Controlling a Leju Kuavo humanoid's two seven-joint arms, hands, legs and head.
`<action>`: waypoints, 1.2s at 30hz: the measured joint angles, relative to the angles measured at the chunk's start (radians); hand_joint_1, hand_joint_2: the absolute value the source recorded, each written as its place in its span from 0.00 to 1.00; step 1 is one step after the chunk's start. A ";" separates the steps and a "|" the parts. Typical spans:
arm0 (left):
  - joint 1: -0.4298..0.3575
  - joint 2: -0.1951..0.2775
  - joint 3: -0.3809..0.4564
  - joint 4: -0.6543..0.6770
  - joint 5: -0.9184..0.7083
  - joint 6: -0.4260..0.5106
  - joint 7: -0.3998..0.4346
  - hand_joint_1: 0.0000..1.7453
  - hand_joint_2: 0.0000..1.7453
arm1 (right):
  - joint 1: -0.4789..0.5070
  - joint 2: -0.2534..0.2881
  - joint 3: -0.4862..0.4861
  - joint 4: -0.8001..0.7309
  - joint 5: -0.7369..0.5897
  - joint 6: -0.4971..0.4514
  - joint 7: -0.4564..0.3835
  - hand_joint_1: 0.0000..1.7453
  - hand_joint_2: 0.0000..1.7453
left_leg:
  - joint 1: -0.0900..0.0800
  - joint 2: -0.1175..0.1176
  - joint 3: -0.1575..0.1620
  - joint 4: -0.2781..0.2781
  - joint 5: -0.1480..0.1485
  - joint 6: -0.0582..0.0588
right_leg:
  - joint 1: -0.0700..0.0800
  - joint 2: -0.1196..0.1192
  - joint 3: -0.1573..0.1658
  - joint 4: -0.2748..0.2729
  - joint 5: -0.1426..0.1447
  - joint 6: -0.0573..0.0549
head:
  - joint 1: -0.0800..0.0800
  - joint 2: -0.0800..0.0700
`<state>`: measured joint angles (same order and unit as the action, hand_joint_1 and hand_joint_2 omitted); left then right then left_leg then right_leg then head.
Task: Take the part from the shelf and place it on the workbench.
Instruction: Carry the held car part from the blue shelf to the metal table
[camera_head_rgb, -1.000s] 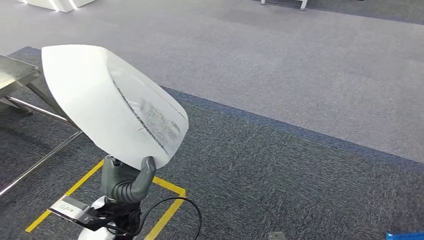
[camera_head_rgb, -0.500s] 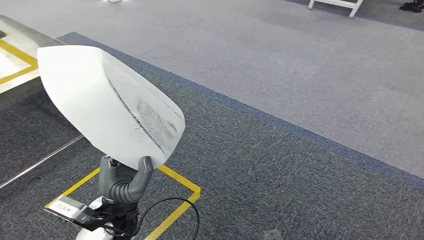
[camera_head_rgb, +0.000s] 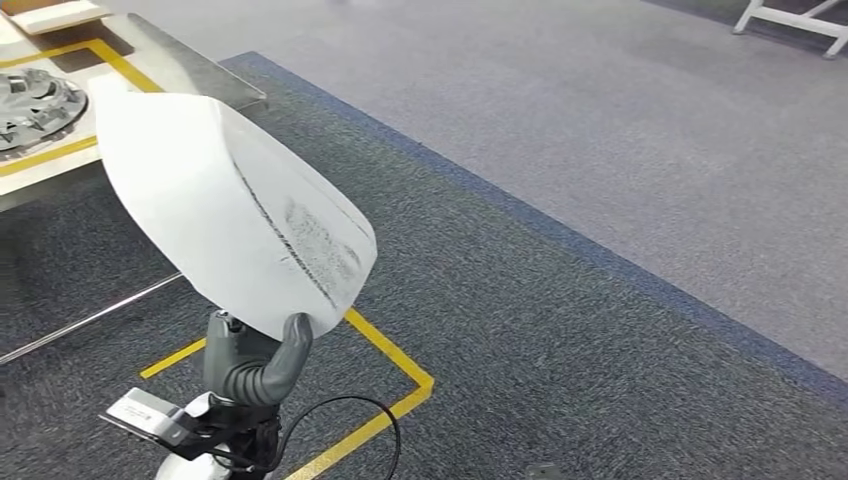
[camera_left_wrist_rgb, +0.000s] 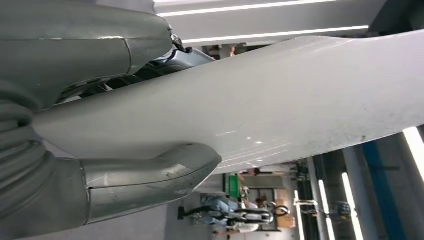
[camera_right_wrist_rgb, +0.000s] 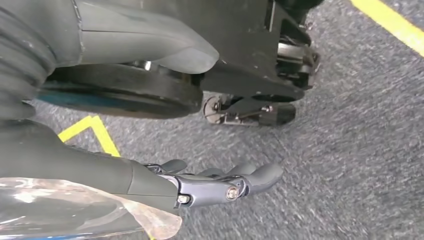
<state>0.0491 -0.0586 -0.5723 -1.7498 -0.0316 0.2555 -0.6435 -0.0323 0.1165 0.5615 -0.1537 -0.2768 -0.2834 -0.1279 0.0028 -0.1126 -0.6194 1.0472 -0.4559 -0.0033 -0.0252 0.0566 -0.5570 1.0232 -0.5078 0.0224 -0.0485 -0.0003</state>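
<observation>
Your robot's left hand (camera_head_rgb: 250, 362) gripped the white part (camera_head_rgb: 230, 215) by its lower edge, thumb on one face and fingers on the other, holding it raised and tilted above the dark carpet (camera_head_rgb: 560, 340). The workbench (camera_head_rgb: 150, 75), marked with yellow tape, lay beyond the part. The right hand (camera_right_wrist_rgb: 200, 185) hung over the carpet, fingers apart and holding nothing.

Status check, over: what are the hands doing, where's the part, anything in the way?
Left hand grips white part, held up over the carpet. Right hand hangs empty, fingers apart. Workbench ahead left, metal disc on it. Nothing seen in the way.
</observation>
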 joint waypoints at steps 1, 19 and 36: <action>-0.001 0.001 0.000 0.000 -0.007 0.001 0.002 1.00 1.00 | 0.000 0.001 0.000 0.000 0.000 0.000 0.001 0.00 1.00 | -0.001 0.028 -0.013 0.030 -0.018 -0.005 | 0.000 -0.015 0.004 -0.003 0.000 -0.006 | -0.003 0.000; 0.003 0.006 -0.001 0.017 -0.042 -0.001 0.033 1.00 1.00 | -0.001 0.017 0.006 0.000 -0.008 -0.017 0.024 0.00 1.00 | -0.007 0.111 0.013 -0.019 0.005 0.045 | 0.011 -0.068 -0.060 0.206 -0.149 0.025 | 0.007 0.000; 0.011 0.008 0.001 0.024 -0.040 0.029 0.030 1.00 1.00 | 0.003 0.020 0.007 0.000 -0.003 -0.045 -0.006 0.00 1.00 | 0.000 0.098 -0.115 0.256 -0.119 -0.007 | 0.011 -0.090 0.016 -0.014 -0.004 -0.020 | -0.003 0.000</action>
<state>0.0602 -0.0502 -0.5715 -1.7258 -0.0718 0.2840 -0.6138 -0.0293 0.1369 0.5684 -0.1537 -0.2798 -0.3289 -0.1339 0.0029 -0.0147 -0.7345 1.3036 -0.5745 -0.0101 -0.0141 -0.0333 -0.5406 1.0092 -0.5117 0.0021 -0.0517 -0.0004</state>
